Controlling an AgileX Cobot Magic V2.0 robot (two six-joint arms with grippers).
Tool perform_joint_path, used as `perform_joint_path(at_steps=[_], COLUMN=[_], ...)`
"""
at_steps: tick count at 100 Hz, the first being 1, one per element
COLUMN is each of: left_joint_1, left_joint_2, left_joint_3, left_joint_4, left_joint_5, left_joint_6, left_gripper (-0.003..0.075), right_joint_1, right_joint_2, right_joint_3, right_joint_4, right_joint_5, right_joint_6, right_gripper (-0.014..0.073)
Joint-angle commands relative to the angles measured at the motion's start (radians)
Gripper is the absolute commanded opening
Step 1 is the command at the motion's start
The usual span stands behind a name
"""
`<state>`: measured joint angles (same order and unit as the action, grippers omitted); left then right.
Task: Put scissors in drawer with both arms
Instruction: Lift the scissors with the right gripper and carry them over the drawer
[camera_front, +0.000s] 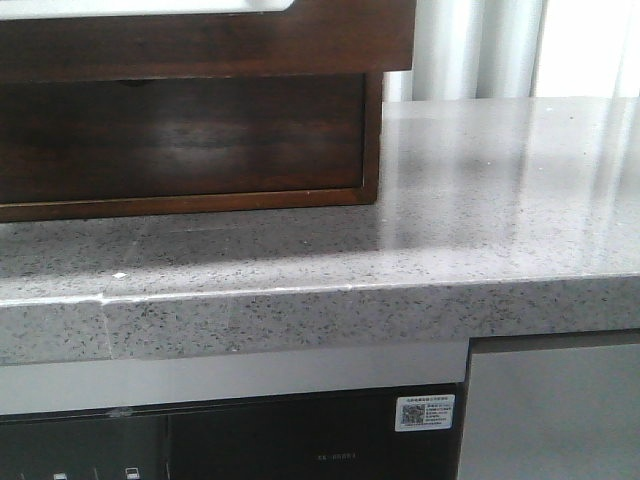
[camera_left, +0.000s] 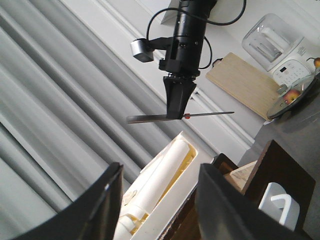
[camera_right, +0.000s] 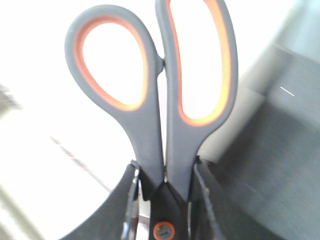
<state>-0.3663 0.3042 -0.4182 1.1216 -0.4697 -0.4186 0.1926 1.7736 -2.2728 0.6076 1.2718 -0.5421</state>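
Note:
The scissors (camera_right: 160, 100) have orange-and-grey loop handles, and my right gripper (camera_right: 165, 202) is shut on them near the pivot screw, handles pointing away. In the left wrist view the right gripper (camera_left: 179, 102) hangs from its arm and holds the scissors (camera_left: 150, 119) level and edge-on, above the open drawer (camera_left: 192, 172). The drawer shows a pale rim and white rolled things inside. My left gripper (camera_left: 159, 172) is open and empty, close by the drawer. In the front view the dark-brown drawer front (camera_front: 200, 45) juts out at the top; no gripper shows there.
The wooden cabinet (camera_front: 370, 140) stands on a grey speckled counter (camera_front: 480, 210). A wooden cutting board (camera_left: 245, 85), a white appliance (camera_left: 275, 40) and a plate of fruit (camera_left: 295, 95) stand further along. Grey curtains (camera_left: 60, 100) hang behind.

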Motion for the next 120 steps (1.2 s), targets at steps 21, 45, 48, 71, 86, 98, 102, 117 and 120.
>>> perform_joint_path(at_steps=[21,45,48,71,86,98,102,117,120], left_joint_1=[-0.009,-0.009,-0.009,-0.009,-0.009,-0.009,-0.009,-0.009,-0.009], left_joint_2=[0.008,0.008,0.008,0.008,0.008,0.008,0.008,0.008,0.008], left_joint_3=[-0.034,-0.034,-0.034,-0.034,-0.034,-0.034,-0.034,-0.034,-0.034], left_joint_4=[-0.046,-0.046,-0.046,-0.046,-0.046,-0.046,-0.046,-0.046,-0.046], left_joint_5=[-0.015,-0.015,-0.015,-0.019,-0.021,-0.021,-0.021,-0.021,-0.021], left_joint_6=[-0.011,-0.011,-0.011,-0.011,-0.011,-0.011,-0.011,-0.011,-0.011], left_gripper=[0.0312,0.0312,0.0312,0.0312,0.0312,0.0312,0.0312,0.0312,0.0312], right_joint_1=[0.25,0.349,0.351,0.359,0.359,0.359,0.359,0.369,0.374], right_joint_2=[-0.048,-0.01,-0.003,0.055,0.086,0.109,0.113,0.124,0.124], right_joint_3=[-0.034,-0.033,-0.033,-0.033,-0.033,-0.029,-0.029,-0.024,-0.022], right_joint_4=[0.053,-0.034,-0.036,-0.062,-0.099,-0.106,-0.109,-0.119,-0.124], right_joint_5=[-0.028,-0.045,-0.037,-0.012,0.019,0.034,0.034,0.034,0.034], right_joint_6=[-0.234,-0.266,-0.266,-0.267,-0.271,-0.271,-0.271,-0.275,-0.275], right_gripper=[-0.0073,-0.0073,-0.0073,-0.0073,-0.0073,-0.0073,-0.0073,-0.0073,-0.0073])
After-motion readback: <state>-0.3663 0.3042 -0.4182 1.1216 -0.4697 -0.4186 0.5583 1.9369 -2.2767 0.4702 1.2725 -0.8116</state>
